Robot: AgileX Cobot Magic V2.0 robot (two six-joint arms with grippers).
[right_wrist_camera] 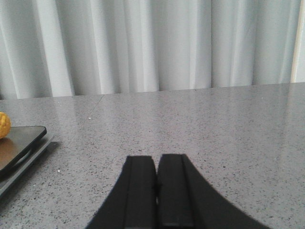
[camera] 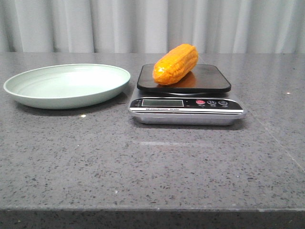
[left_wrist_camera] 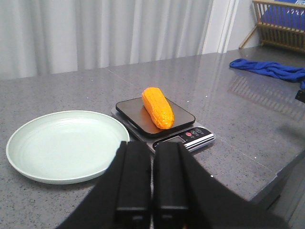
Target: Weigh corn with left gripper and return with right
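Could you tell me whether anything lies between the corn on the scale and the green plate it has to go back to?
Nothing visible does. The corn lies on the scale, and only bare tabletop separates that from the plate beside it, which holds nothing.

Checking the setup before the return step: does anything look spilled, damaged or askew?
Nothing stands out. The corn lies diagonally on the scale, fully on its platform; the plate sits flat beside it.
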